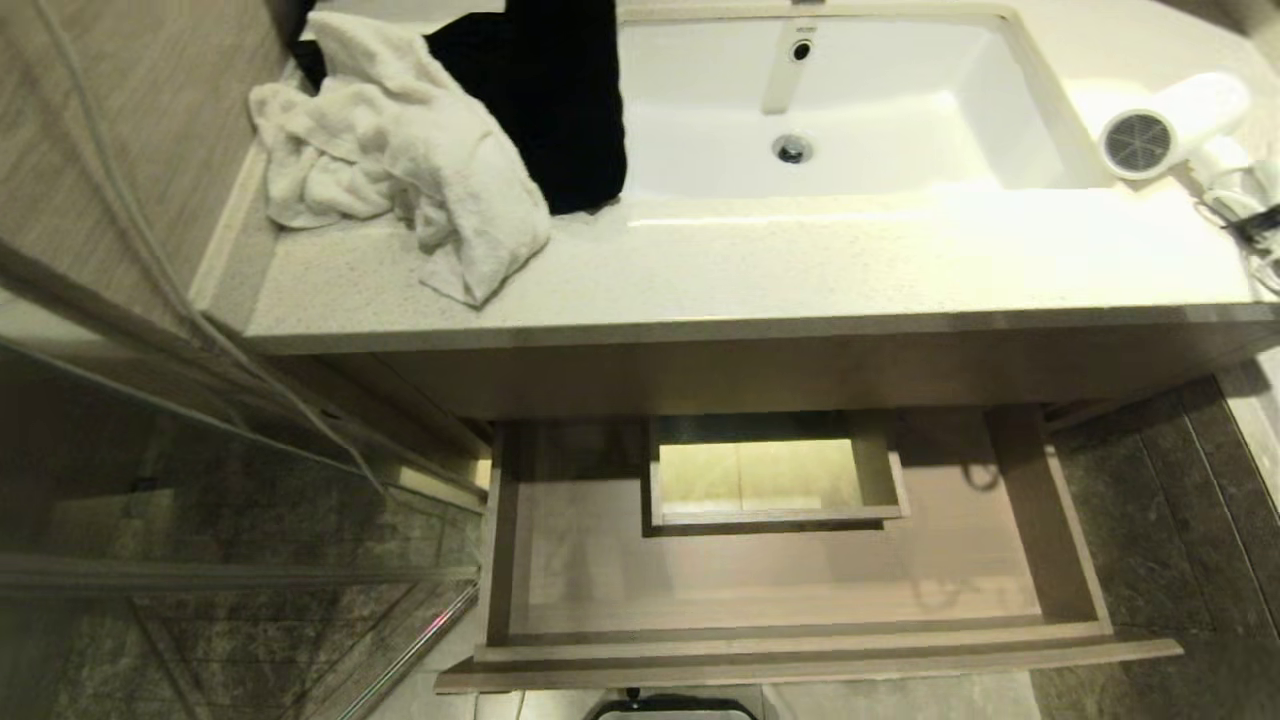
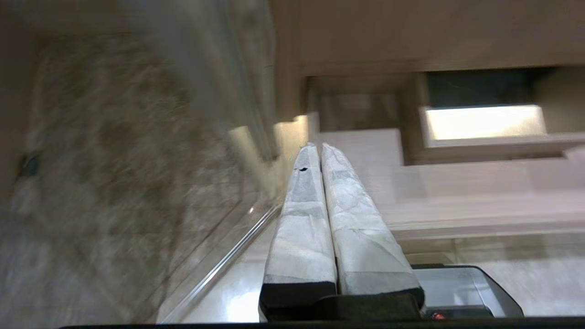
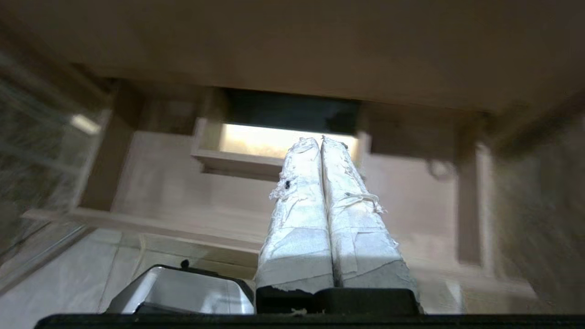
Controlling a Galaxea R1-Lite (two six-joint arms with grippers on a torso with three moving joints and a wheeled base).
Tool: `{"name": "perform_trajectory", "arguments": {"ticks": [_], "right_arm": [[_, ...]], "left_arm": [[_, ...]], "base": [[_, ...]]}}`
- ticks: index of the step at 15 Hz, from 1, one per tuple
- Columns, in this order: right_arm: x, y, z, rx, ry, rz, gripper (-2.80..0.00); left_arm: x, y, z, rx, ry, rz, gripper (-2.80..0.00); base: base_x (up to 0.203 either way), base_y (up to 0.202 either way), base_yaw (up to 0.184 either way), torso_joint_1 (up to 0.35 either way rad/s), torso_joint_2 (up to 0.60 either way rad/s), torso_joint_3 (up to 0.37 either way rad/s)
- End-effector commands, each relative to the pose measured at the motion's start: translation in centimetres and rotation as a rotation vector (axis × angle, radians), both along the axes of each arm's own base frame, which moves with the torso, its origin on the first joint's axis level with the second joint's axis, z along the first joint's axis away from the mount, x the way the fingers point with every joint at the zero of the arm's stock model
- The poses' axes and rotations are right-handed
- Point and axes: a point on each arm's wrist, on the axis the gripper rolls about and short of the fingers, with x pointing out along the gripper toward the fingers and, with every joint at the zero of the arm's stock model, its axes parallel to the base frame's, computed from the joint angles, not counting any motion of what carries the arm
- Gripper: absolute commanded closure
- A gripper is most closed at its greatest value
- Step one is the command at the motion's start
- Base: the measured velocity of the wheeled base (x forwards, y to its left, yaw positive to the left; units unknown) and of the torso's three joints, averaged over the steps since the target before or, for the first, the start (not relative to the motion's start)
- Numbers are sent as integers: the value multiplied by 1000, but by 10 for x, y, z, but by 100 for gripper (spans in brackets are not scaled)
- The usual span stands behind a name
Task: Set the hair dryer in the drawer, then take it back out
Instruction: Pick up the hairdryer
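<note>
Overhead, the head view takes in the whole vanity: the hair dryer lies on the table at the far right, just beside the sink, its round grey grille facing the camera and its cord bunched at the frame edge. A white towel is heaped at the left end of the table, touching a black cloth behind it. Below the table the drawer stands pulled out, nothing lying on its floor, with the boxed cut-out at mid-back. Neither arm appears in that view. Only the wrist views show them. Left end effector: taped fingers pressed together, holding nothing, up above drawer height before the drawer's left front corner, with a glass panel alongside. Right end effector: fingers likewise closed tip to tip and empty, pointing toward the drawer's cut-out from above and in front. Neither wrist view shows the hair dryer. Both catch a grey part of the robot's base by the floor.
</note>
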Motion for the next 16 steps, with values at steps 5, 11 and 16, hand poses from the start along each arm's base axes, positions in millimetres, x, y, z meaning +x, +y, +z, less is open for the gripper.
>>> {"name": "perform_trajectory", "arguments": {"ticks": [5, 11, 16], "right_arm": [[0, 0, -12, -2, 0, 0, 0], [0, 0, -12, -5, 0, 2, 0], [0, 0, -12, -12, -2, 1, 0]], "left_arm": [[0, 0, 0, -1, 0, 0, 0], [0, 0, 0, -1, 0, 0, 0], [0, 0, 0, -1, 0, 0, 0]], "base": [[-1, 9, -172, 0, 3, 1], [0, 5, -108, 2, 4, 2], [0, 0, 0, 18, -8, 16]]}}
